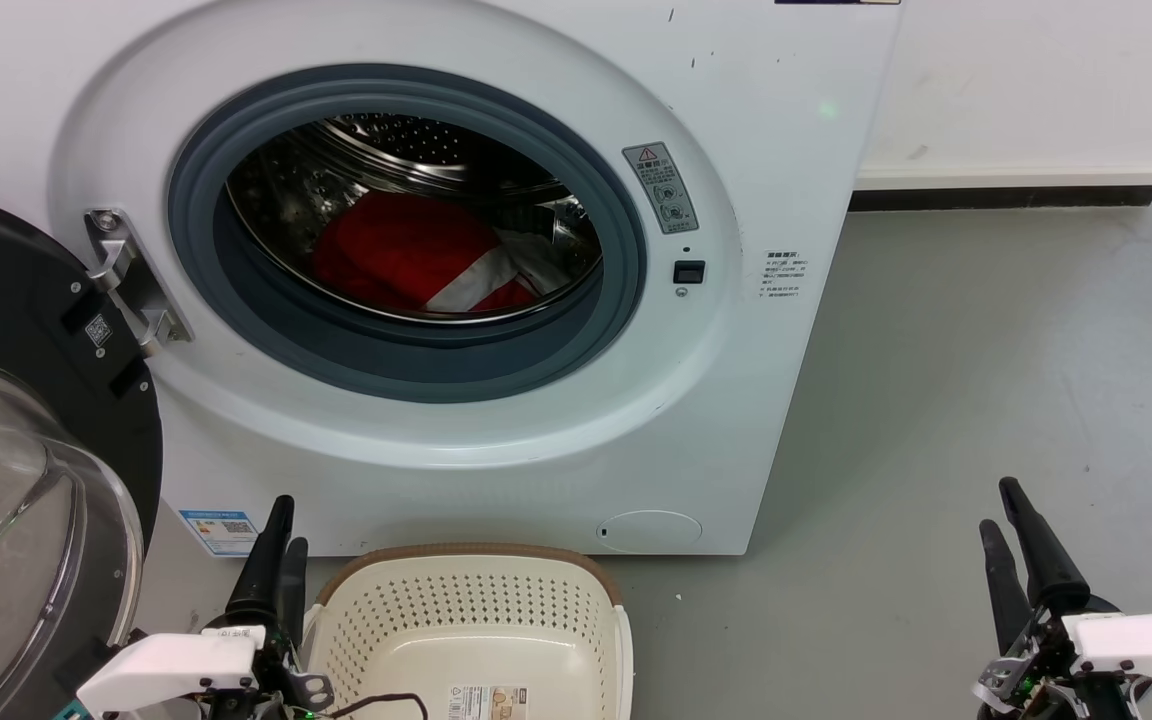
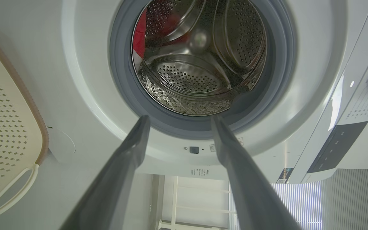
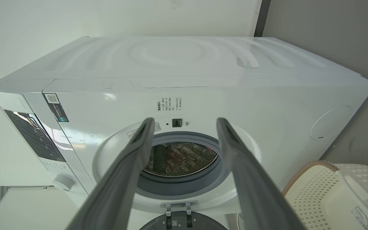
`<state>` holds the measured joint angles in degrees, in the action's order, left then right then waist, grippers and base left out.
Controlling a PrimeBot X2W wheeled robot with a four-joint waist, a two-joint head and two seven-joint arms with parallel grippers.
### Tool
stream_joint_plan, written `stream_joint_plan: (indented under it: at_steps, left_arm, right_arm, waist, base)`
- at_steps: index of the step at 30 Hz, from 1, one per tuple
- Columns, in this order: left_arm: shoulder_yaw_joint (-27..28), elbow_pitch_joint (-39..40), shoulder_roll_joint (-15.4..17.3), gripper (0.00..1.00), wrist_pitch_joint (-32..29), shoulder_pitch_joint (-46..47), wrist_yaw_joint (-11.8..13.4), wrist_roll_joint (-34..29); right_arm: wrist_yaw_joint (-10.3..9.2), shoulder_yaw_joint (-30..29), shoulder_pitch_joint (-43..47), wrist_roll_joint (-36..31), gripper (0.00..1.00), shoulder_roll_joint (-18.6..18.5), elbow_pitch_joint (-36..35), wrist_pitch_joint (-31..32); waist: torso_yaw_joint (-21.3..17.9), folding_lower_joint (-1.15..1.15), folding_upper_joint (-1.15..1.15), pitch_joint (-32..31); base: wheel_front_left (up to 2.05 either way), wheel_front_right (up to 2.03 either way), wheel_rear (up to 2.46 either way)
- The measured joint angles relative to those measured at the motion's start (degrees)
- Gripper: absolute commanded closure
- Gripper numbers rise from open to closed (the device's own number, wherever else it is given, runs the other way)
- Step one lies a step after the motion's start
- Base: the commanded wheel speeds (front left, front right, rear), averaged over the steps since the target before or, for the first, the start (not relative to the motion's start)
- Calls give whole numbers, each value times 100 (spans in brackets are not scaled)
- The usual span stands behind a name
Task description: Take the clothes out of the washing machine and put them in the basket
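The clothes [image 1: 401, 255], red with a white stripe, lie low inside the steel drum of the washing machine [image 1: 756, 400], whose door hangs open. A sliver of red clothes [image 2: 140, 32] shows at the drum's edge in the left wrist view. The cream basket [image 1: 466, 552] stands empty on the floor in front of the machine. My left gripper [image 1: 286, 525] is open just left of the basket, and its fingers [image 2: 180, 117] point at the porthole. My right gripper [image 1: 998, 505] is open over bare floor at the lower right, facing the machine's front [image 3: 185, 119].
The black-framed glass door [image 1: 26, 450] swings out at the left, close to my left arm. Grey floor [image 1: 986, 350] stretches to the right of the machine, up to a white wall with a dark skirting [image 1: 1006, 197]. The basket [image 3: 315, 191] sits at the right wrist view's lower right.
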<state>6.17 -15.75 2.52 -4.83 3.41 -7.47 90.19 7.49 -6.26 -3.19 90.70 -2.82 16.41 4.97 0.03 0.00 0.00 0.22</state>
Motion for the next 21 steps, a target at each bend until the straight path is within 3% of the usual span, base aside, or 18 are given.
stream_joint_plan:
  at_steps: [21]
  left_arm:
    - [-118, 719, 3, 0, 517, -140, 353, -2321]
  right_arm:
    - [0, 135, 131, -2627, 0, 8, -802, -525]
  waist:
    - [1, 0, 0, 35]
  base:
    - [0, 0, 0]
